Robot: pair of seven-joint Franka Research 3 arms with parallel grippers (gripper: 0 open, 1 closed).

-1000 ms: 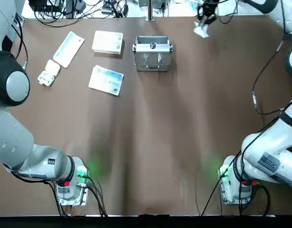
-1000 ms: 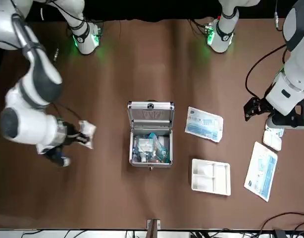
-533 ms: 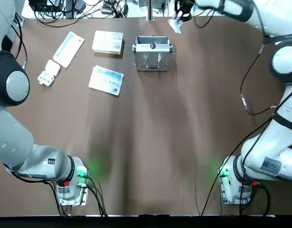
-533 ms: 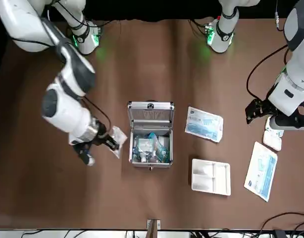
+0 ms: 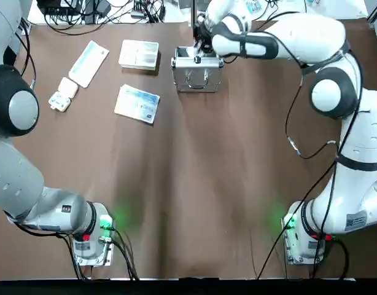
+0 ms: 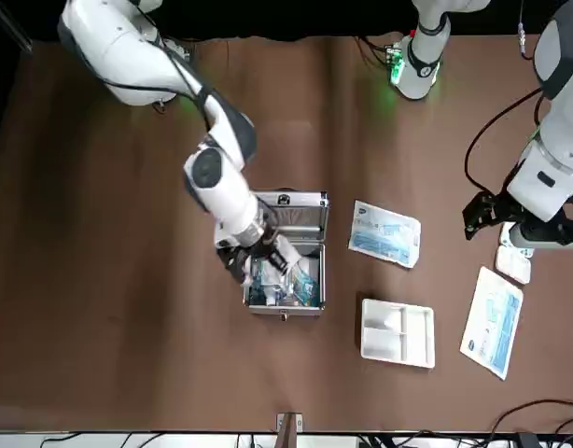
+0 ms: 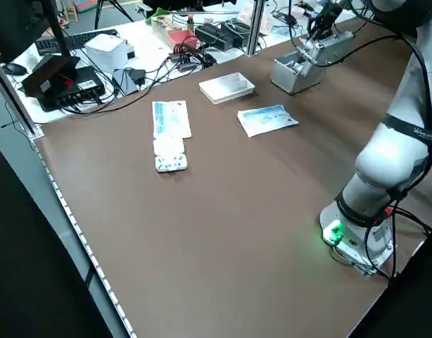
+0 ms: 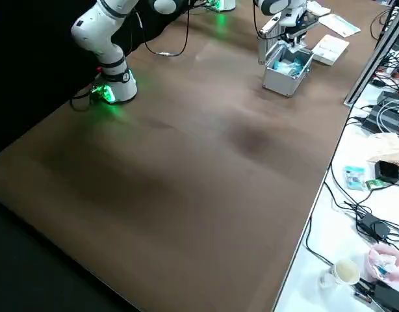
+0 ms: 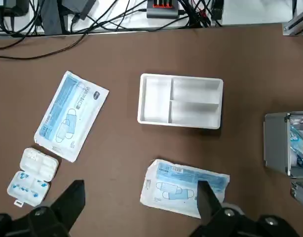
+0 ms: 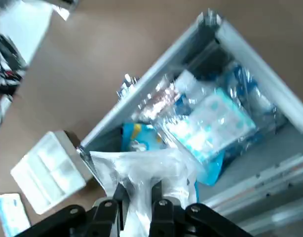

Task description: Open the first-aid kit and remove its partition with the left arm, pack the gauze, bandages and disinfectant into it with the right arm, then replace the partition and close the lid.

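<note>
Holding a clear plastic packet (image 10: 141, 173) pinched between narrow fingers, the right gripper (image 6: 268, 257) sits over the open first-aid kit (image 6: 285, 259), mid-frame in the front view, upper centre in the top view (image 5: 197, 67). The right wrist view shows the packet's crumpled film just at the case's open mouth, with blue-and-white wrapped packs (image 10: 210, 123) already inside; I cannot tell whether the packet touches them. The lid (image 6: 285, 213) stands open, tilted up on the kit's robot-facing side. The partition (image 6: 398, 331) lies flat on the table (image 6: 128, 327), lower right of the kit in the front view, out of the case. A blue-white sachet (image 6: 385, 233) lies right of the kit, near it. A second blue-white sachet (image 6: 492, 321) and a small white open pill case lie at the far right. The left gripper (image 6: 496, 207) hangs at the right edge of the front view, above the pill case, fingers spread wide with nothing between them in the left wrist view. The disinfectant bottle cannot be picked out in any view.
</note>
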